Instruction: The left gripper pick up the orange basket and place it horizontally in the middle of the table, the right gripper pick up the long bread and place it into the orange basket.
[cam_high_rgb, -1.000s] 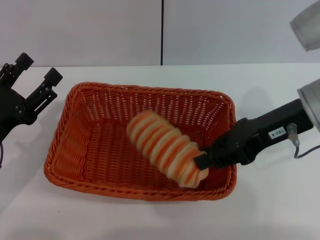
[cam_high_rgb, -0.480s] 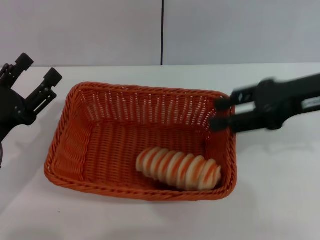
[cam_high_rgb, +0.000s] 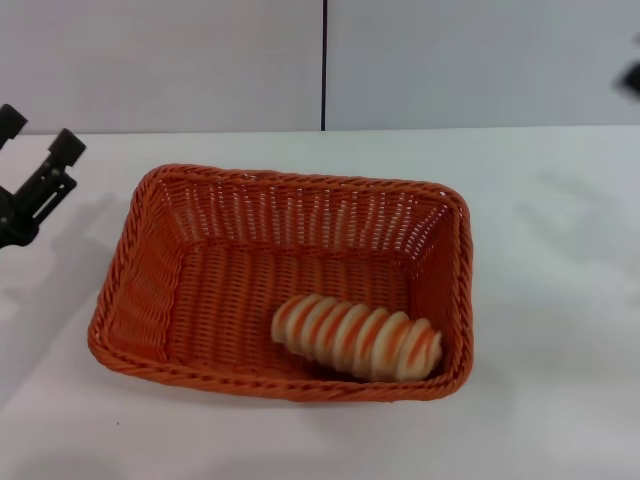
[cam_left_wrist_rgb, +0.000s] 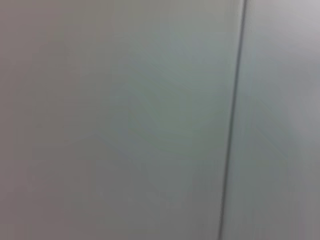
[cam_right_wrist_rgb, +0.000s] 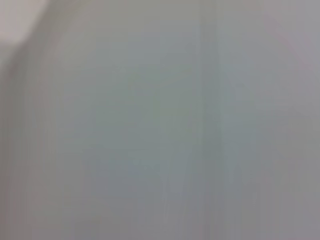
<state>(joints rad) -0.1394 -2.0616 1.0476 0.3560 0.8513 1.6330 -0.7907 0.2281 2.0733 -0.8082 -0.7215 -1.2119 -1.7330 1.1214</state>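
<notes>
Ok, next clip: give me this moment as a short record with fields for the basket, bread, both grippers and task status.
basket: orange basket on the white table, long side across the view
bread: long bread lying inside the basket, near its front right corner
left gripper: left gripper at the left edge, open, clear of the basket
right gripper: only a dark tip at the right edge
status: bread in basket, nothing held

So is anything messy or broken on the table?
Nothing stands out. The long bread lies whole inside the orange basket, near its front right corner. The basket sits flat on the table, a little askew. The left gripper is open at the left edge. The right gripper barely shows at the far right.
</notes>
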